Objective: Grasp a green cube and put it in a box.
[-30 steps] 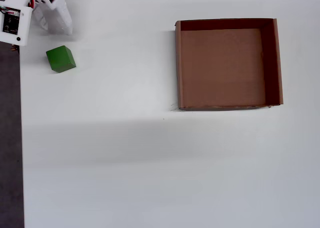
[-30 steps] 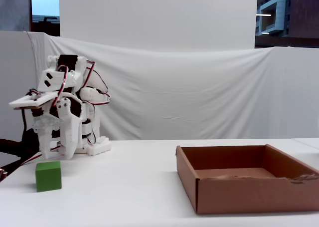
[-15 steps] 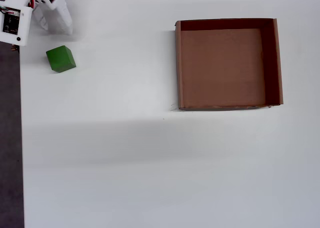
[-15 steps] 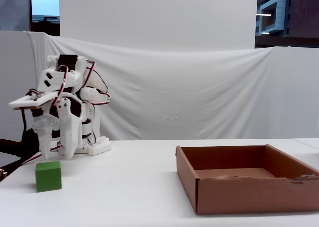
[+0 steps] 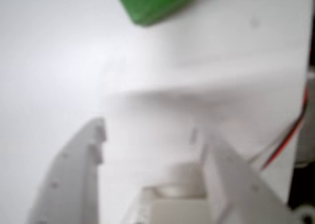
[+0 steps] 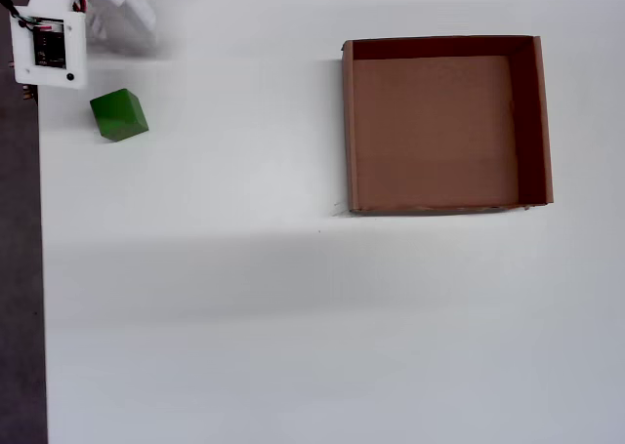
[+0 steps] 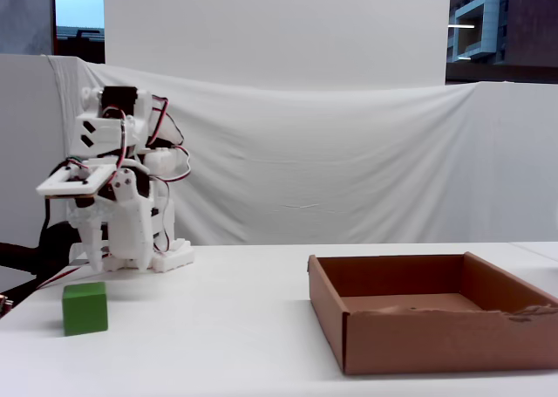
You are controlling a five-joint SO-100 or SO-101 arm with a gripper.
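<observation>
The green cube [image 6: 118, 114] rests on the white table near its left edge, far left of the box [image 6: 430, 132] in the overhead view. My gripper [image 6: 125, 22] hangs just beyond the cube at the top left, not touching it. In the wrist view the cube [image 5: 152, 2] lies at the top edge, ahead of my open gripper [image 5: 147, 133], whose fingers have nothing between them. Seen from the fixed view, the gripper [image 7: 109, 259] points down, above and behind the cube [image 7: 85, 308]. The brown cardboard box [image 7: 445, 340] stands empty at the right.
The table's left edge borders a dark strip [image 6: 20, 268] close to the cube in the overhead view. A white cloth backdrop [image 7: 331, 153] hangs behind the arm's base [image 7: 170, 256]. Red wires [image 5: 290, 135] run along the wrist view's right side.
The arm has lifted a little and swung slightly right in the fixed view; its wrist board shifted right in the overhead view. The cube and the box have not moved.
</observation>
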